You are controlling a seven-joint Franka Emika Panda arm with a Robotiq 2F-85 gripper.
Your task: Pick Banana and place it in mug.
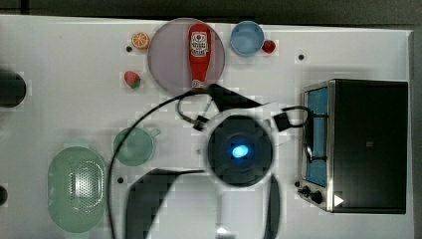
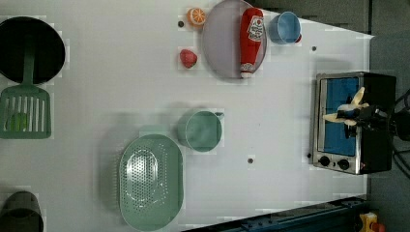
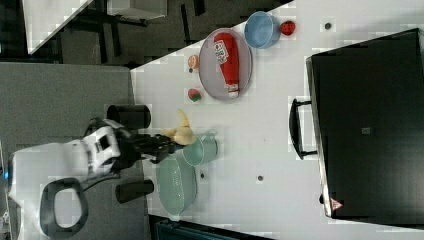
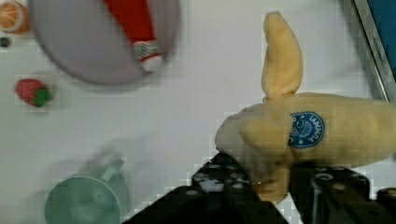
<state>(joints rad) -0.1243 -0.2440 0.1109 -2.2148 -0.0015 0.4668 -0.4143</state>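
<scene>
White tabletop (image 1: 59,59) carries everything, seen from above in the top view with the arm's round wrist housing over its middle. The gripper (image 4: 261,186) is closed on the banana (image 4: 303,135), its dark fingers (image 4: 233,186) clamped around the fruit's lower part in the wrist view; a blue round sticker shows on the peel and one peel flap sticks up. In the right view the banana (image 3: 181,132) is held up off the table at the tip of the gripper (image 3: 165,142), just beside the mug (image 3: 202,149) and the colander (image 3: 176,187). In the left view the banana (image 2: 347,108) appears in front of the toaster oven (image 2: 355,121). The mug (image 1: 133,146) stands upright on the table, its handle towards the top view's right, near the colander (image 1: 77,188) on the top view's lower left. A grey plate (image 1: 169,62) near the far edge holds a ketchup bottle (image 1: 199,54) lying on its side, with a blue cup (image 1: 247,38) just beside it, an orange slice (image 1: 140,40) on its other side, and a strawberry (image 1: 132,79) nearby. The toaster oven (image 1: 366,144) sits at the top view's right.
</scene>
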